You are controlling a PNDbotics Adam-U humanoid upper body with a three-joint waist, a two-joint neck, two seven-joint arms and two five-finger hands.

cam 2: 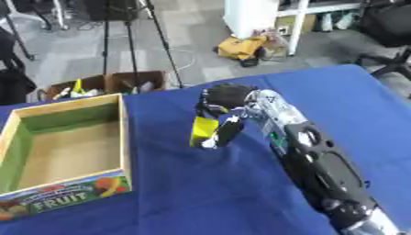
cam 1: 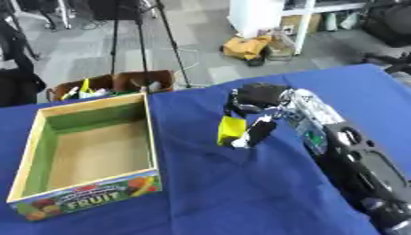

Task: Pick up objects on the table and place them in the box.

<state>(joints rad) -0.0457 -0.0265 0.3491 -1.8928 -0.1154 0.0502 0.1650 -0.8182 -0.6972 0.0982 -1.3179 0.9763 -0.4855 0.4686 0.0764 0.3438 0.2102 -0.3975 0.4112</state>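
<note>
One yellow object (cam 1: 231,129) is seen pinched between the curled fingers and thumb of the right hand (cam 1: 255,109), held over the blue tablecloth (cam 1: 241,193), right of the one wooden fruit box (cam 1: 93,156). The box's whole left wall is shown only in the left eye view. The left hand is not seen.

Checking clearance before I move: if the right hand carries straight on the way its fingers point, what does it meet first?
The right hand, curled round a yellow object, points left and slightly down. It would likely meet the wooden box's right wall first; depth is unclear.
</note>
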